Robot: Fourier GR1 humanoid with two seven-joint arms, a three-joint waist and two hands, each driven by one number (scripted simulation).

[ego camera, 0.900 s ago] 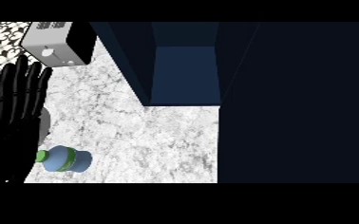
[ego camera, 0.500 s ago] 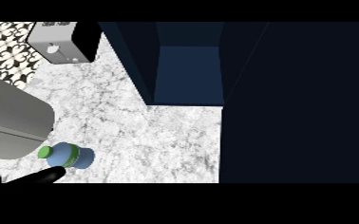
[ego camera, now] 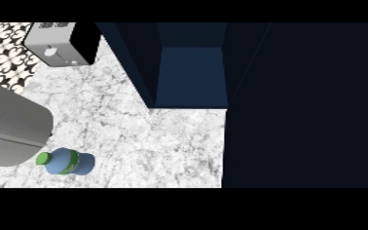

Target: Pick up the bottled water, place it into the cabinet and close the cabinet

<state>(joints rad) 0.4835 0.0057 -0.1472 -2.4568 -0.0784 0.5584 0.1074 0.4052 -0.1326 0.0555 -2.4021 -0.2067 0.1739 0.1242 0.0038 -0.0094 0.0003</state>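
The bottled water is a small blue bottle with a green cap, lying on the marble counter at the lower left. A grey rounded object fills the left edge just above the bottle, its lower rim close to the cap. No hand shows. The dark blue cabinet stands open at the top centre, with a lighter blue floor inside. Its dark door covers the right side of the view. My right arm is out of the picture.
A grey and black toaster stands at the top left next to the cabinet's left wall. Patterned black and white tiles run along the far left edge. Bare marble lies between the bottle and the cabinet's opening.
The open left hand at the left edge has gone from view and the grey object behind it is now uncovered. The black fingertip below the bottle is gone. The bottle has not moved.
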